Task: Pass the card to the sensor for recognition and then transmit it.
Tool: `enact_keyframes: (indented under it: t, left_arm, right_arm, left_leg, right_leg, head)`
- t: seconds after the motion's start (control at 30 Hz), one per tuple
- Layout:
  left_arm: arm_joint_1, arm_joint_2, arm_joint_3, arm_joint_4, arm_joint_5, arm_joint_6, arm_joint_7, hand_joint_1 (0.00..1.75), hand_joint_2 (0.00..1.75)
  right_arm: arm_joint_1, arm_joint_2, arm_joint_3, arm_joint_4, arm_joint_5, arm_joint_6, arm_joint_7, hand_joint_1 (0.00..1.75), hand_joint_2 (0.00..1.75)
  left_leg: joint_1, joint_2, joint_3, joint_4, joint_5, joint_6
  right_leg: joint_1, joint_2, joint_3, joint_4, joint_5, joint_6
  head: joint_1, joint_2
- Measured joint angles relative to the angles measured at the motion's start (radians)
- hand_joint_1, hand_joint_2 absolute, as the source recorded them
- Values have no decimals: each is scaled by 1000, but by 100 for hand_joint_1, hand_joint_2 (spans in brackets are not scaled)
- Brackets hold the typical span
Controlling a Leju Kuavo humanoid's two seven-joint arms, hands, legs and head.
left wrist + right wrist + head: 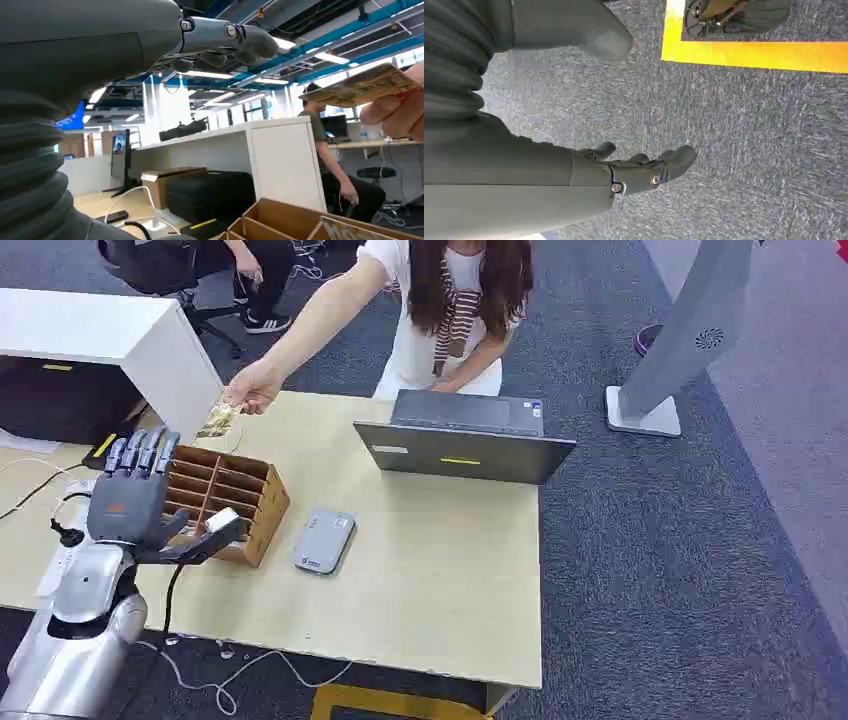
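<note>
- Fingers [140, 454] of the left hand [130, 498] are spread and upright, holding nothing, over the near end of the wooden box [228, 498].
- Card [218, 421] lies just beyond those fingers, pinched in a person's hand [252, 388]; its long axis slopes down toward them.
- Left hand is nearer; the right hand [634, 167] hangs open, holding nothing, over carpet.
- Sensor [324, 540] sits on the table [440, 570], beside the box.

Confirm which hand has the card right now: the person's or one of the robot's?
The person's hand pinches the card above the wooden organizer. The left hand hovers open nearby; the right hand hangs empty over carpet.
</note>
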Motion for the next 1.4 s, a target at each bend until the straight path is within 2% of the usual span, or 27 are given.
enact_keyframes:
  t: [0.17,0.73,1.0,1.4]
  left_arm:
    - [-24,-16,-28,21,-9,-1,0,0,175]
    - [-145,-111,-156,157,-71,9,14,0,175]
    - [-186,-137,-187,201,-87,21,17,0,175]
    - [-200,-156,-208,240,-87,24,23,0,175]
  right_arm:
    - [0,0,0,0,-1,4,-11,0,175]
    - [-1,0,0,0,-6,21,-59,0,175]
    - [-3,0,0,0,-6,24,-78,0,175]
    - [-4,0,-3,0,-8,24,-83,0,175]
  left_leg:
    - [0,0,0,0,0,0]
    - [0,0,-1,0,1,1]
    - [0,0,-1,0,1,1]
    - [0,1,-1,0,1,1]
  right_leg:
    - [0,0,0,0,0,0]
    - [0,0,-1,0,1,2]
    - [0,0,-1,0,1,2]
    - [0,1,-1,0,1,2]
  head:
    - [0,0]
    - [0,0]
    - [0,0]
    - [0,0]
